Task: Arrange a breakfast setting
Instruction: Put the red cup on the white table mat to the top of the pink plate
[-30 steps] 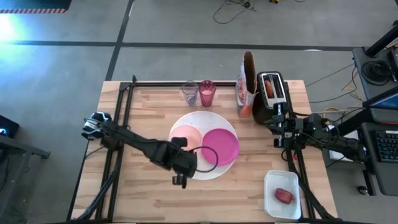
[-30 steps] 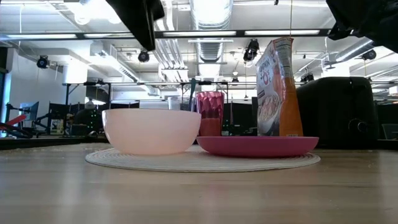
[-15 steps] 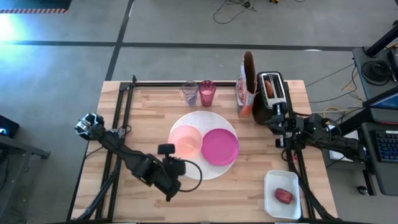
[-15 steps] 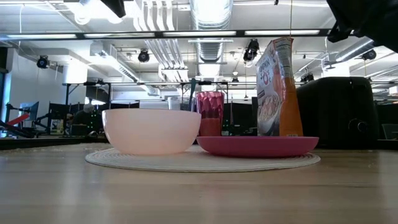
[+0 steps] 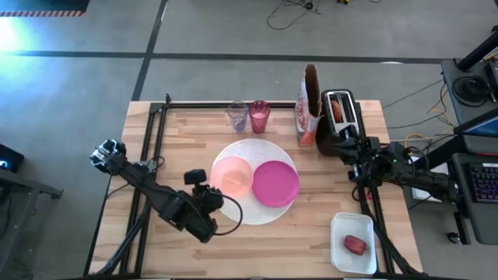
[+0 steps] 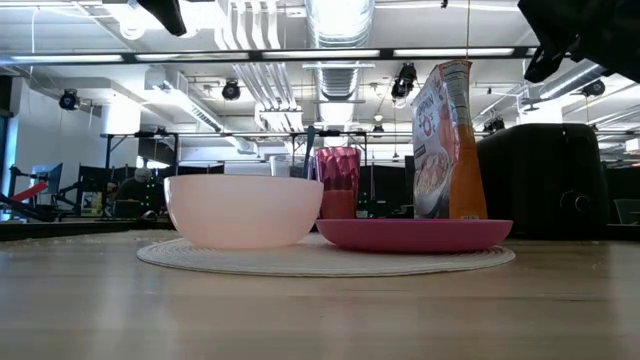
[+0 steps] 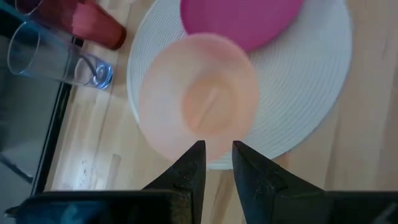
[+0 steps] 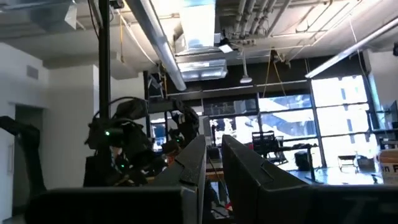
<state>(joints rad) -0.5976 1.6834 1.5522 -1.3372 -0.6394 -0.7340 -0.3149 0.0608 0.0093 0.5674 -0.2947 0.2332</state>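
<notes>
Nearest the front edge of the counter [image 5: 179, 257], at its right corner: a white rectangular tray [image 5: 355, 243] holding the small red food [image 5: 355, 245].

Front left: left gripper [image 5: 204, 187], raised above the wood just beside the large white round placemat [image 5: 257, 150]; jaws nearly together with a narrow gap, holding nothing; its wrist view looks down on the bowl.

Centre: the large white round placemat lies flat. On it, side by side and apparently touching, the pale pink bowl [image 5: 233, 175] on the left half and the smaller magenta plate [image 5: 275, 183] on the right half. Bowl interior looks empty, though a faint pale streak inside cannot be identified.

Right side: right gripper [image 5: 352, 148], held aloft near the black toaster [image 5: 337, 120]; jaws close together with a slim gap, empty.

Far row, left to right: clear tumbler [image 5: 236, 115]; pink translucent cup [image 5: 259, 116] just beside it; upright cereal box [image 5: 309, 106]; the toaster, with a reddish-brown item in its slot.
</notes>
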